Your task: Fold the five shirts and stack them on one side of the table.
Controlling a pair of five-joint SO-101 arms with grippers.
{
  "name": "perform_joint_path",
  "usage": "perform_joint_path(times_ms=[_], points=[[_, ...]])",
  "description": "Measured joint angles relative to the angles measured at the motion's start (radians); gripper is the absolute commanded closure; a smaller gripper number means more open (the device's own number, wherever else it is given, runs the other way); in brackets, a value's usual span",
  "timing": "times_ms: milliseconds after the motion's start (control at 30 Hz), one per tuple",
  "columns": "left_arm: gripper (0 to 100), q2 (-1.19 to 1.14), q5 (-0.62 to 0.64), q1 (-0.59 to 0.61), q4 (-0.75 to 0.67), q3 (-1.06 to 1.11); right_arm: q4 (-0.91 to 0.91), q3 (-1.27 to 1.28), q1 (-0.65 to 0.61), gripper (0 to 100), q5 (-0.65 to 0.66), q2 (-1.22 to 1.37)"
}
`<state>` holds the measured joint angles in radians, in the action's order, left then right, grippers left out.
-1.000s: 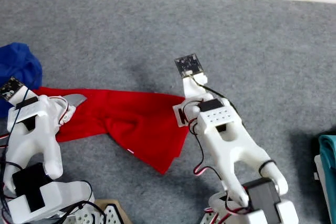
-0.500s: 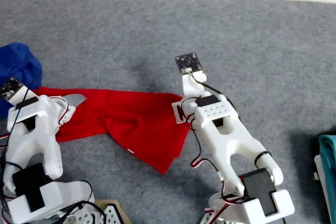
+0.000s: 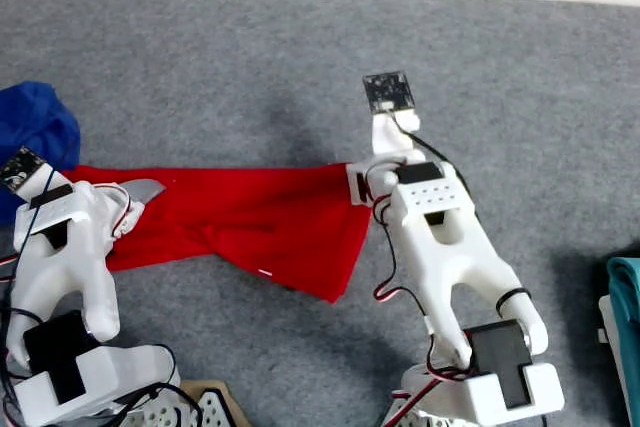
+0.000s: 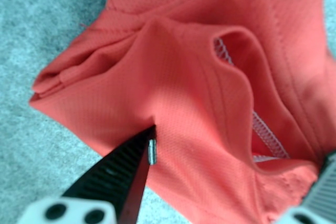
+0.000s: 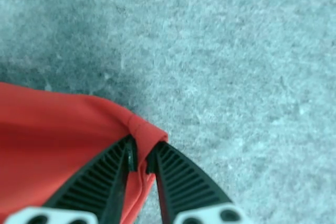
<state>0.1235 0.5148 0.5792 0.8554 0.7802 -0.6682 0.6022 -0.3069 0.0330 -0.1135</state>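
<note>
While the right end effector (image 5: pixel 140 157) is pinched onto a folded corner of the red shirt (image 3: pixel 250 222), its ribbed black jaws nearly meeting with only a ridge of cloth between them, the left end effector (image 4: pixel 239 153) stands wide, its jaws spread far apart with bunched red fabric lying between them; one jaw's tip presses into the cloth, and whether the other touches it I cannot tell. From the high view the red shirt lies stretched across the grey desk (image 3: pixel 300 67) from one arm to the other; its upper edge runs nearly straight between the two end effectors; its lower part sags toward the arms' bases and ends in a pointed corner just beside the right arm. Seen from the left wrist, the fabric is gathered in soft folds, with a pale-stitched hem (image 4: pixel 262 129) curving through them. A blue shirt (image 3: pixel 35 127) sits crumpled at the desk's left edge, just beside the red one's end; a teal shirt (image 3: pixel 625 287) shows at the right edge, well apart from it.
</note>
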Motion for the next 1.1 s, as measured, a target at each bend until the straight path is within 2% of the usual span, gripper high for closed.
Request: perform_joint_path(times_ms=[267, 333, 433, 500, 767, 967, 1100], points=[[54, 0.0, 0.0, 0.0, -0.002, 0.0, -0.049, -0.183, 0.003, 97.4, 0.038, 0.238], [54, 0.0, 0.0, 0.0, -0.002, 0.0, -0.063, -0.224, 0.014, 90.3, 0.04, 0.255], [54, 0.0, 0.0, 0.0, -0.002, 0.0, -0.086, -0.259, 0.023, 73.6, 0.041, 0.255], [54, 0.0, 0.0, 0.0, -0.002, 0.0, -0.107, -0.264, 0.029, 69.0, 0.041, 0.247], [54, 0.0, 0.0, 0.0, -0.002, 0.0, -0.336, -0.245, -0.041, 69.6, 0.064, 0.135], [54, 0.0, 0.0, 0.0, -0.002, 0.0, -0.272, -0.021, -0.123, 69.6, 0.028, 0.029], [54, 0.0, 0.0, 0.0, -0.002, 0.0, -0.222, 0.029, -0.138, 69.6, -0.025, 0.014]])
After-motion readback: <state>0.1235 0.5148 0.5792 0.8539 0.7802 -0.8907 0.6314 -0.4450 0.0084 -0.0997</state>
